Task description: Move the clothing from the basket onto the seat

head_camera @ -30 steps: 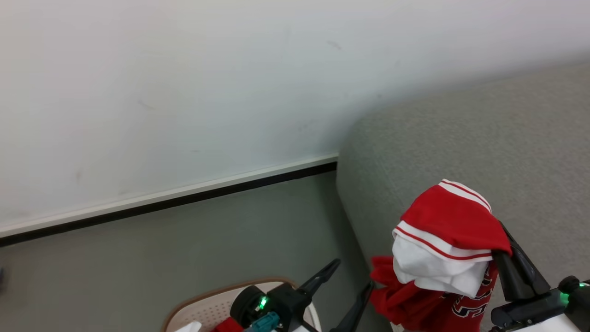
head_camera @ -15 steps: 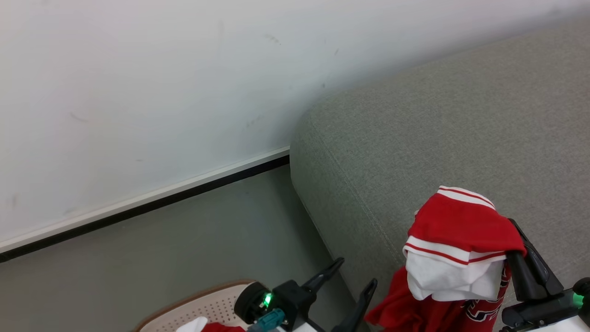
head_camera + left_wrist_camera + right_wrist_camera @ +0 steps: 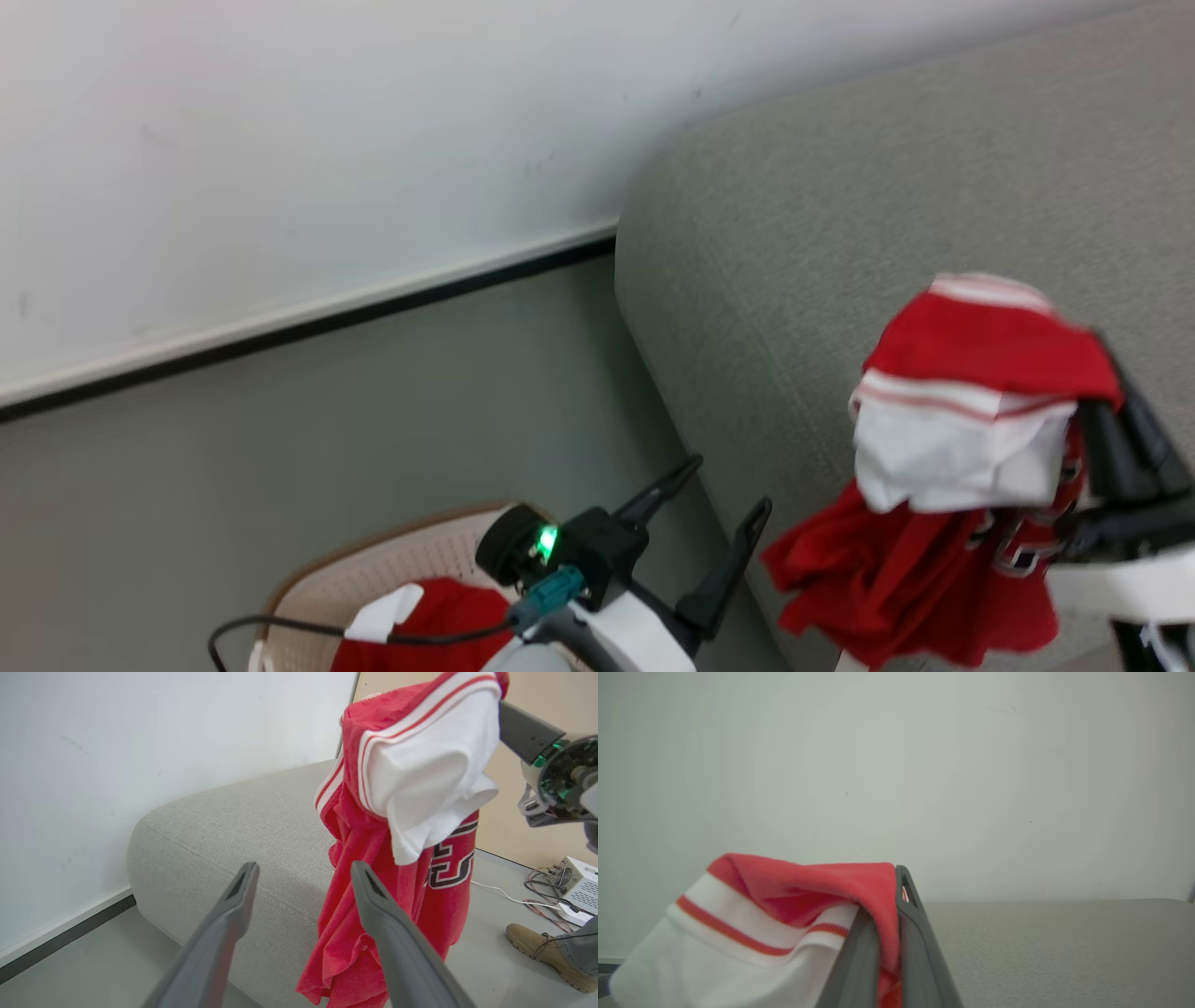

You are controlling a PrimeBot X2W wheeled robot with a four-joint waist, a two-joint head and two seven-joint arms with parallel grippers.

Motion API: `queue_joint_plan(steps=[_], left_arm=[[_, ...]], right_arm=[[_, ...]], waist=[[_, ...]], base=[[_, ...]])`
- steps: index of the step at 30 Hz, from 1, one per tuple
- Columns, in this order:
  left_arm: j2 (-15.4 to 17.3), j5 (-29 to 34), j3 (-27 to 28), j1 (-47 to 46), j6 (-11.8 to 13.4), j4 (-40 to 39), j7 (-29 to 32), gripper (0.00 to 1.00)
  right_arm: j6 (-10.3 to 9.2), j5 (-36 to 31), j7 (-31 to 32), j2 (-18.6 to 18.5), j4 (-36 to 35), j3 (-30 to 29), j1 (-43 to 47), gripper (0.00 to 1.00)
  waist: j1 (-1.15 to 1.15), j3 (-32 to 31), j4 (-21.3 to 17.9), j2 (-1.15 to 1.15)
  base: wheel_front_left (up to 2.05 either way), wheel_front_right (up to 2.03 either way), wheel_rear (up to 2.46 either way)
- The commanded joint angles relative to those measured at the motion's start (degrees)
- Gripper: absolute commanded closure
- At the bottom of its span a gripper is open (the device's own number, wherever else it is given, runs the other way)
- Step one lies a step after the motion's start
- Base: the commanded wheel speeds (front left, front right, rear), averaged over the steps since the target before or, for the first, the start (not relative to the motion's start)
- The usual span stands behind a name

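2 red garments are in play. The jersey point(image 3: 896, 579) hangs in the air from the right end effector point(image 3: 1106, 392). The second garment point(image 3: 439, 616) lies down in the basket point(image 3: 411, 565) on the floor.

The step in hand looks like the carry. The jersey is out of the basket and held up near the front edge of the couch point(image 3: 794, 280), with none of it lying on the cushion yet. In the left wrist view its hem droops below the cushion's top edge, and I cannot tell whether it brushes the upholstery.

The next move probably calls for taking the right arm further over the cushion and lowering it until the cloth piles there. Only then should the grip let go, otherwise the long hem could slide off the rounded edge.

The right end effector is closed tight, pinching a fold of red cloth and white striped trim between its fingers, and the rest is draped over them. The left end effector point(image 3: 730, 485) stands wide apart above the basket, holding and touching nothing.
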Motion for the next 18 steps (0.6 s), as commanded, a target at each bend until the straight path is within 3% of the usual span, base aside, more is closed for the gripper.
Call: queue_joint_plan(steps=[1,8,18], left_arm=[[0.39,0.83,0.27,-1.76,0.03,-0.3,0.26,0.0],[0.16,2.74,0.47,-8.63,-0.12,-0.71,1.01,0.0],[-0.31,4.63,0.93,-17.36,0.47,-0.63,0.56,0.0]], right_arm=[[-0.12,0.47,0.01,-0.67,0.3,-1.15,-3.9,1.0],[-0.12,0.05,0.02,-5.56,3.53,-5.58,-18.6,1.0],[-0.12,1.16,2.84,-19.62,16.06,-10.36,-43.57,1.0]], waist=[[0.0,5.07,2.14,0.0],[0.0,15.39,6.99,0.0],[0.0,26.99,12.81,0.0]], base=[[0.0,0.0,0.0],[0.0,0.0,0.0],[0.0,0.0,0.0]])
